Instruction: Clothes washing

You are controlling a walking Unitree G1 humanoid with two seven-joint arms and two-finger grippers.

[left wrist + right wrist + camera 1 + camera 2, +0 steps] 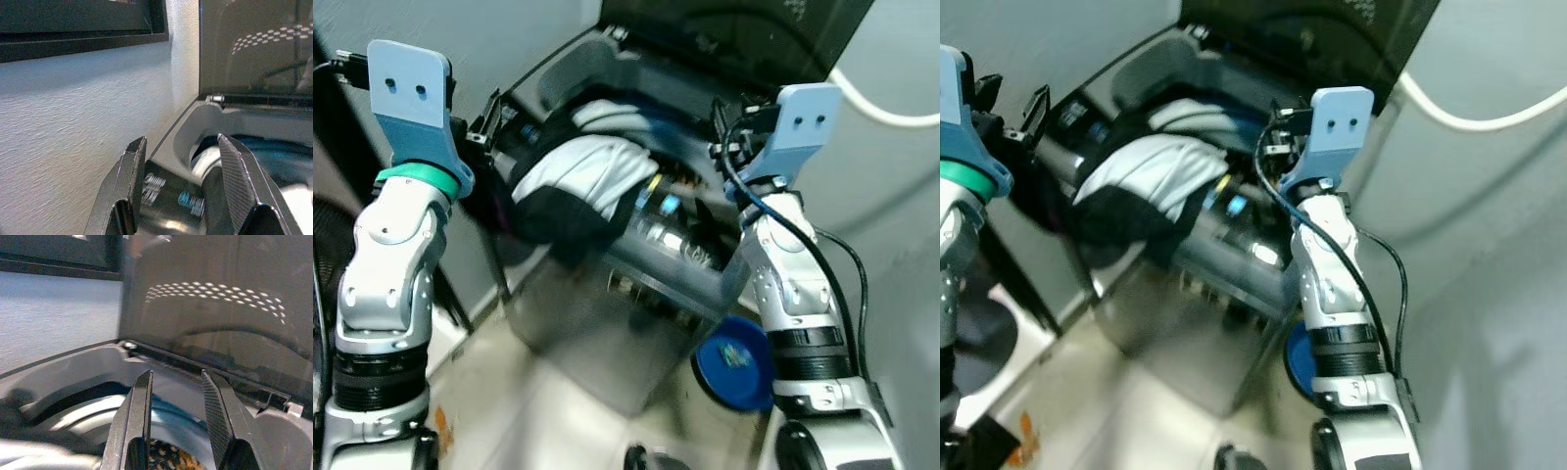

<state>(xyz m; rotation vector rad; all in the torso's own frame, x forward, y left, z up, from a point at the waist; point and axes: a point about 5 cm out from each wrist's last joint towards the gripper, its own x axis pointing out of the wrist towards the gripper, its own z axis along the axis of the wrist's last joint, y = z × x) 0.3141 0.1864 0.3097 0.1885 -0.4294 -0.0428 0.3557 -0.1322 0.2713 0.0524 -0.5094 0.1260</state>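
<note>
A grey top-loading washing machine (607, 323) stands before me with its dark lid (734, 29) raised. A bundle of white and black clothes (578, 181) hangs over the front rim of the tub, partly inside. My left gripper (182, 141) is up at the machine's left front corner beside the wall, open with nothing between its fingers. My right gripper (177, 374) is held over the right side of the tub opening facing the lid, also open and empty. The drum's inside is mostly hidden by the clothes.
A blue round object (736, 360) lies on the floor by the machine's right side, behind my right arm. A white hose (891, 113) runs along the wall at the right. A white wall (73, 122) is close on the machine's left.
</note>
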